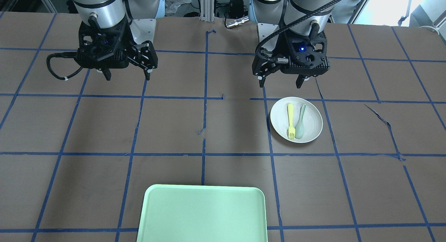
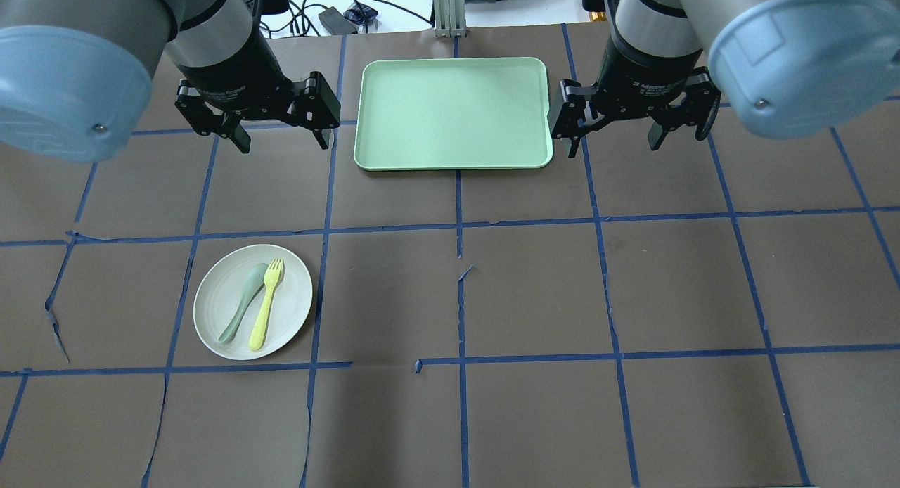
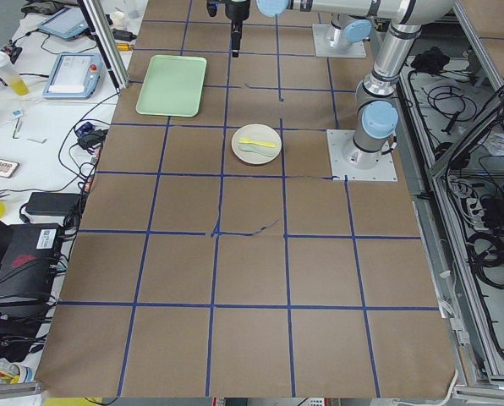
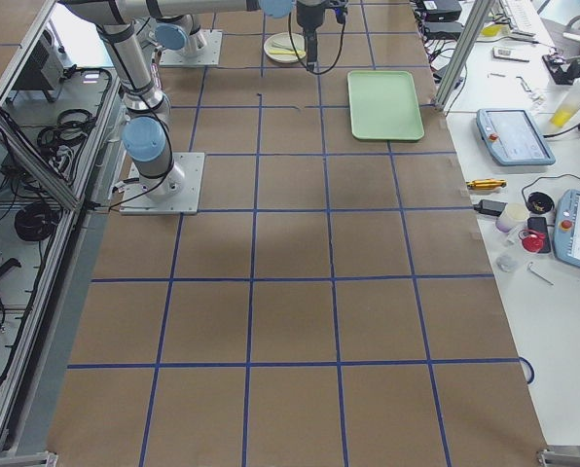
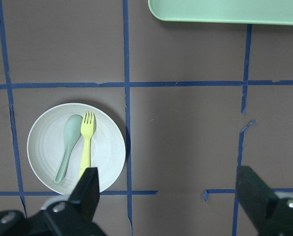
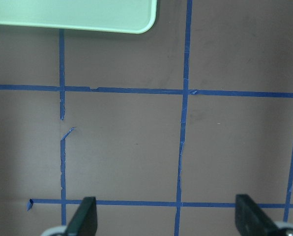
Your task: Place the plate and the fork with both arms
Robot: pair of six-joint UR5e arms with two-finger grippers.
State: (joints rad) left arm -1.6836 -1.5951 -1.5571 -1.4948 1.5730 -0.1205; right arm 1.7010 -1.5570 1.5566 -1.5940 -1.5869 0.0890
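Plate [image 2: 212, 299]: off-white, left side, nearer the robot than the far mint-green tray [image 2: 450, 112]. Likely light, rigid, slick; take at the rim.
Yellow fork [image 2: 266, 305]: flat on the plate beside the grey-green spoon [image 2: 242, 302]. Thin, light; pinch mid-handle.
Left gripper [image 2: 281, 140], right gripper [image 2: 614, 145]: fingers apart, empty.
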